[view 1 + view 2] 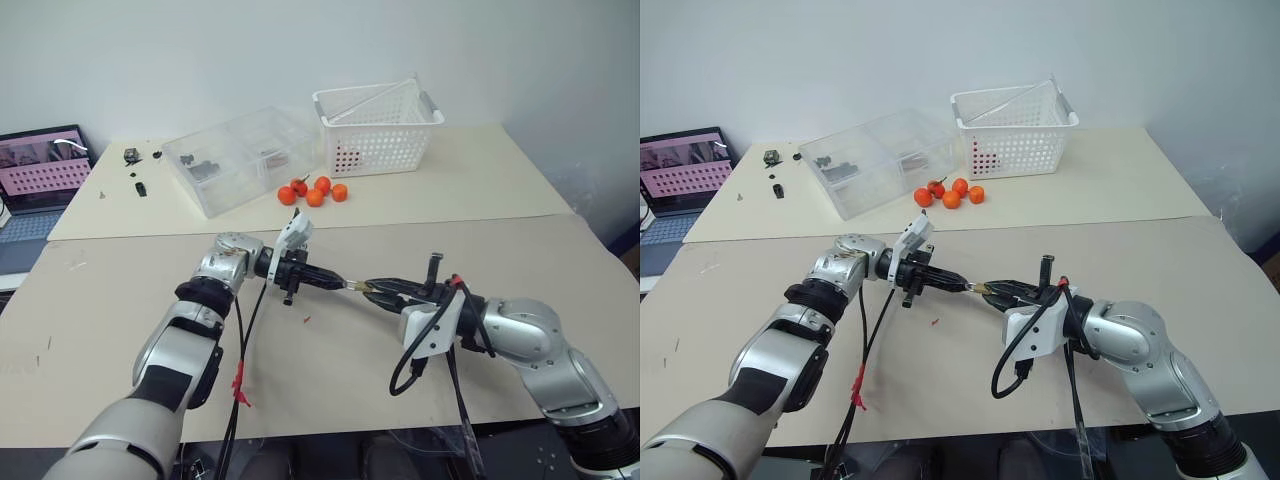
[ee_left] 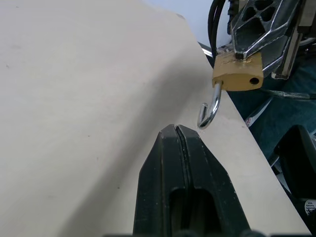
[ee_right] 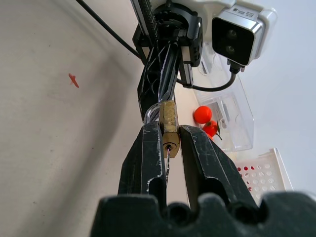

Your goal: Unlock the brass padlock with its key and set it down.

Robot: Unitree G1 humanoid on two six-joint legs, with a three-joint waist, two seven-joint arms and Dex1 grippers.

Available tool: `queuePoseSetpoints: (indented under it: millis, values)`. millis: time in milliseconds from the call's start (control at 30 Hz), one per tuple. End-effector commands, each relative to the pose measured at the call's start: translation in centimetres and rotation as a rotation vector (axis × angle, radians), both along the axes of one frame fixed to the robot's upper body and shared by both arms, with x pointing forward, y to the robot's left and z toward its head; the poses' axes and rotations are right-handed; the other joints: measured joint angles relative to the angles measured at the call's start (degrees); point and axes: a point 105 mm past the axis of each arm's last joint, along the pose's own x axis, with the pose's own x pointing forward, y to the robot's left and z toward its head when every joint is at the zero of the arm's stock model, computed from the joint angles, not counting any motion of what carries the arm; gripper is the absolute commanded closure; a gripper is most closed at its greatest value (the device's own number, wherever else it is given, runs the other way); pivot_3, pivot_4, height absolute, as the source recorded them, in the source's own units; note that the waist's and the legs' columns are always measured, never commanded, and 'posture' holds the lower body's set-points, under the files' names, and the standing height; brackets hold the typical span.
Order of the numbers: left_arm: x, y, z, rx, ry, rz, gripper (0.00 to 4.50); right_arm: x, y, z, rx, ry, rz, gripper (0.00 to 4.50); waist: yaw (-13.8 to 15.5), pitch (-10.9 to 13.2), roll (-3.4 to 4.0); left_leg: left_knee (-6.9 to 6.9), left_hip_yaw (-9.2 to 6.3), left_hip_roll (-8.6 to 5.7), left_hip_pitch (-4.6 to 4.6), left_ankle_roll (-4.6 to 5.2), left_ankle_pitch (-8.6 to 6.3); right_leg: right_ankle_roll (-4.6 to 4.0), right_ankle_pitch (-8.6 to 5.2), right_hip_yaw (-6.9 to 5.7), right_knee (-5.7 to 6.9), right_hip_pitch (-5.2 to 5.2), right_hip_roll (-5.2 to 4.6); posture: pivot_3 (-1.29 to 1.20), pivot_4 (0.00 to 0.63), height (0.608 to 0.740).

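- From the head views: the right gripper (image 1: 378, 288) is clamping the padlock (image 1: 362, 287) by its brass body, above the counter (image 1: 120, 290) near the middle. The left gripper (image 1: 335, 282) is standing fully closed, its tip just beside the lock. The oranges (image 1: 314, 190), clear box (image 1: 240, 155) and white basket (image 1: 378, 128) are sitting close together on the far counter.
- From the left wrist view: the padlock's (image 2: 238, 75) silver shackle is swinging free at one end like a hook, so I am judging the lock already open. The closed black fingertips (image 2: 175, 136) are sitting just below that hook.
- From the right wrist view: the padlock (image 3: 169, 124) is sitting squeezed between the two jaws, with what looks like the thin key (image 3: 167, 157) in the keyhole.
- What seems left is setting it down: lowering it gently, with the other gripper keeping clear of the hook.
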Motion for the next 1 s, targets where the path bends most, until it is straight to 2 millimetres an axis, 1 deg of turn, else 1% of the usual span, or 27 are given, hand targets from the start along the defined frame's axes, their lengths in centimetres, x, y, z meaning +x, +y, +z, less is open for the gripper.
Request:
queuePoseSetpoints:
  millis: [33, 233, 300, 367, 533, 667, 733, 800, 833, 867, 900, 933, 1000]
  values:
    - [0.1, 0.0, 1.1, -0.01, -0.04, -0.021, 4.47, 0.1, -0.1, 1.2, 0.018, -0.049, 0.003, 4.38, 0.0, 0.0, 0.0, 0.0, 0.0, 0.0, 0.0, 0.0, 0.0, 0.0, 0.0, 0.0, 0.0, 0.0, 0.0, 0.0, 0.15, 0.74]
    - [0.5, 0.8, 1.2, 0.0, -0.052, 0.009, 4.47, 0.3, -0.3, 1.3, 0.012, -0.054, -0.002, 4.38, 0.0, 0.0, 0.0, 0.0, 0.0, 0.0, 0.0, 0.0, 0.0, 0.0, 0.0, 0.0, 0.0, 0.0, 0.0, 0.0, 0.15, 0.74]
    - [1.1, 1.2, 1.7, -0.009, -0.064, 0.048, 4.47, 0.3, -0.4, 1.3, 0.009, -0.055, -0.004, 4.38, -0.1, 0.0, 0.0, 0.0, 0.0, 0.0, 0.0, 0.0, 0.0, 0.0, 0.0, 0.0, 0.0, 0.0, 0.0, 0.0, 0.15, 0.74]
    - [1.0, 1.9, 2.2, -0.012, -0.073, 0.044, 4.47, 0.5, -0.6, 1.4, 0.007, -0.056, -0.008, 4.38, -0.1, 0.0, 0.0, 0.0, 0.0, 0.01, 0.01, 0.0, 0.0, 0.0, 0.0, 0.0, 0.0, -0.01, 0.0, 0.0, 0.15, 0.74]
    - [0.4, 3.7, 3.1, 0.004, -0.118, 0.046, 4.47, 1.3, -1.1, 1.8, 0.001, -0.07, -0.023, 4.38, -0.2, 0.0, 0.01, -0.01, -0.01, 0.02, 0.0, 0.0, 0.0, 0.0, 0.0, 0.01, 0.03, -0.03, 0.0, 0.0, 0.15, 0.74]
    - [-0.7, 5.7, 2.7, 0.079, -0.186, 0.04, 4.47, 1.8, -1.4, 1.9, -0.005, -0.073, -0.024, 4.38, -0.3, 0.0, 0.03, -0.07, -0.1, 0.06, 0.02, 0.0, 0.0, 0.0, 0.0, 0.03, 0.01, -0.02, 0.0, 0.0, 0.15, 0.74]
    - [-1.2, 6.3, 2.6, 0.101, -0.195, 0.047, 4.47, 2.0, -1.5, 2.0, -0.005, -0.076, -0.021, 4.38, -0.4, 0.0, 0.04, -0.15, -0.16, 0.09, 0.02, 0.0, 0.0, -0.01, 0.01, 0.11, 0.02, -0.1, 0.0, 0.0, 0.15, 0.74]
    - [-1.8, 6.6, 3.0, 0.086, -0.163, 0.048, 3.98, 2.1, -1.3, 2.0, -0.001, -0.076, -0.011, 4.38, -0.2, 0.0, 0.04, -0.17, -0.18, 0.1, 0.01, -0.02, 0.01, -0.02, 0.01, 0.11, 0.03, -0.14, 0.0, 0.0, 0.15, 0.74]
    - [-2.1, 6.7, 3.1, 0.083, -0.157, 0.046, 3.91, 2.2, -1.2, 1.9, -0.001, -0.076, -0.006, 4.38, -0.1, 0.0, 0.04, -0.16, -0.18, 0.1, 0.01, -0.02, 0.01, -0.02, 0.01, 0.11, 0.03, -0.14, 0.0, 0.0, 0.15, 0.74]
    - [-2.3, 6.7, 3.2, 0.08, -0.16, 0.046, 3.42, 2.2, -1.1, 1.9, -0.001, -0.075, -0.001, 4.38, 0.0, 0.0, 0.04, -0.15, -0.18, 0.1, 0.0, -0.02, 0.01, -0.03, 0.02, 0.1, 0.03, -0.13, 0.0, 0.0, 0.15, 0.74]
    - [-2.4, 6.7, 3.3, 0.076, -0.164, 0.053, 3.1, 2.2, -1.1, 1.9, 0.0, -0.075, 0.002, 4.38, 0.1, 0.0, 0.04, -0.14, -0.18, 0.09, 0.01, -0.02, 0.01, -0.03, 0.02, 0.1, 0.03, -0.11, -0.01, 0.0, 0.15, 0.74]
    - [-2.4, 6.6, 3.5, 0.067, -0.162, 0.064, 2.9, 2.3, -1.0, 1.9, 0.0, -0.076, 0.006, 4.38, 0.2, 0.0, 0.04, -0.14, -0.18, 0.09, 0.02, -0.02, 0.01, -0.03, 0.02, 0.1, 0.03, -0.1, -0.02, 0.0, 0.15, 0.74]
    - [-2.5, 6.5, 4.0, 0.048, -0.153, 0.082, 2.05, 2.3, -0.9, 1.9, -0.003, -0.083, 0.015, 4.38, 0.3, 0.0, 0.04, -0.12, -0.17, 0.08, 0.01, -0.04, 0.02, -0.07, 0.04, 0.1, 0.01, -0.08, -0.03, 0.0, 0.15, 0.74]
